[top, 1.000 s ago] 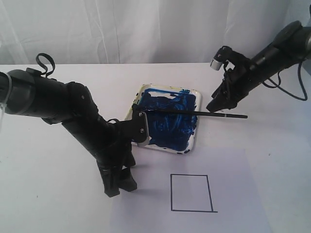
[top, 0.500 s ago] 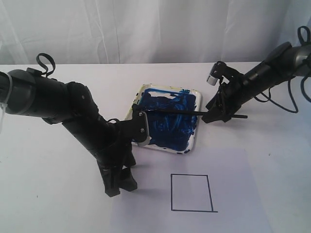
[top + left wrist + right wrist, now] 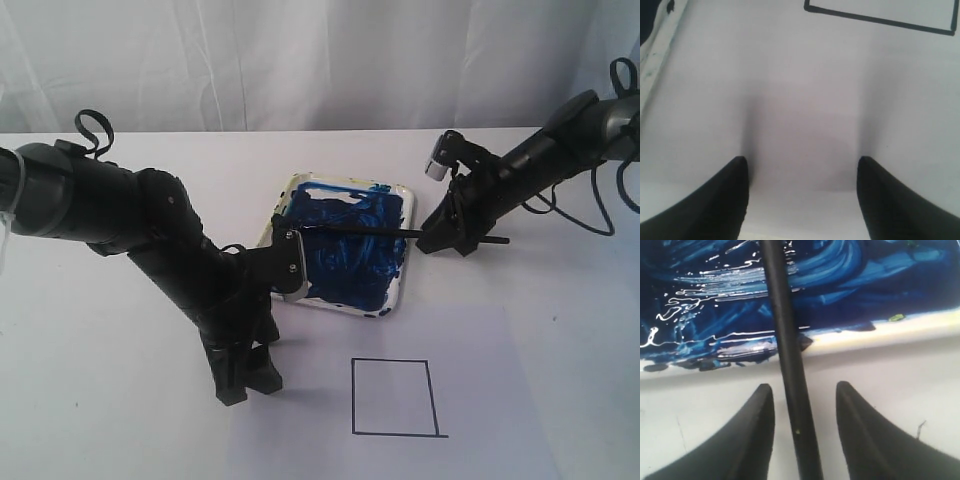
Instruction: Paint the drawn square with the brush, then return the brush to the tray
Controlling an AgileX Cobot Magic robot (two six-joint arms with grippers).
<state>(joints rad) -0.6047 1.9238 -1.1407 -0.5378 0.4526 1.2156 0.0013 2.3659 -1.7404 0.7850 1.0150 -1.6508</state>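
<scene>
Two grippers are in my views, and neither has hold of anything. The right gripper (image 3: 804,390) is low at the tray's (image 3: 396,296) right edge, its jaws partly closed and straddling the brush (image 3: 370,231). In the right wrist view I see a narrow gap on each side of the handle, so no grip yet. The brush lies across the tray, its tip end over the blue paint toward the left side, its handle running out past the right rim over the table (image 3: 120,400). The left gripper (image 3: 801,160) hangs partly open and empty, pointing down by the paper's (image 3: 480,380) left edge, just below the tray's near left corner. The square (image 3: 393,398) sits on the paper nearer the camera than the tray, right of the left gripper, its inside blank white.
</scene>
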